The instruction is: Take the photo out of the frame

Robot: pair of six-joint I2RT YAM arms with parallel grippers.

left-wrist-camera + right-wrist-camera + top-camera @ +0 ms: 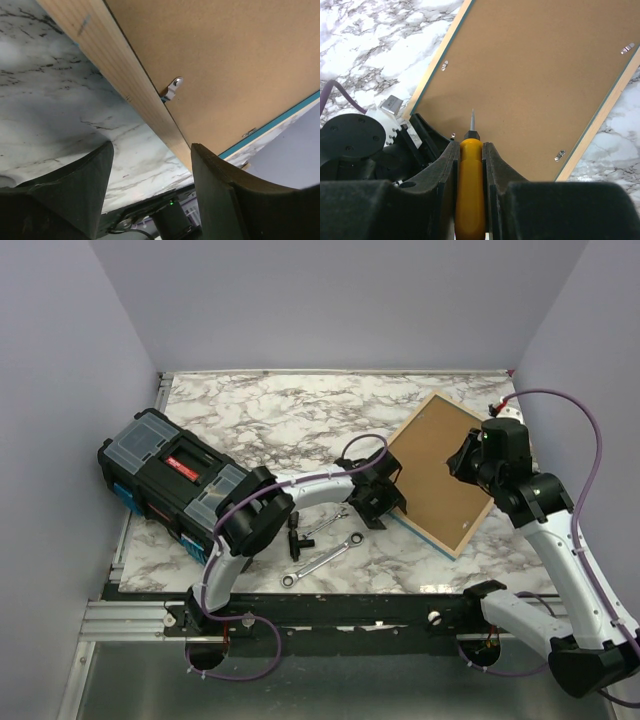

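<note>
In the top view, the large flat rectangular picture frame (410,420), pale wood rim and brown back upward, lies askew at centre right on the white marble-patterned table (270,410). The left pincer (375,502) is at its lower-left edge and the right pincer (466,462) hangs over its right part. The colourful photo is nowhere visible; I judge it is shut in under the plain brown backing board (435,465). Nothing clamps the frame, so any sideways push could skate it across the smooth top. In the left wrist view, the left pincer (152,165) stands spread and empty at the bottom. The wooden rim (125,80) runs diagonally just beyond the gap, with a small silver metal retaining clip (173,87) at centre. If those jaws close across rim and board together, they could pin the board down rather than free it. In the right wrist view, the right pincer (470,150) is pressed together on a yellow-handled screwdriver (471,200). Its thin steel tip points up-frame over the board's lower-left area, near but not on a clip (453,135). A tip that misses or slips off so small a tab could gouge the board and mark the photo beneath.
</note>
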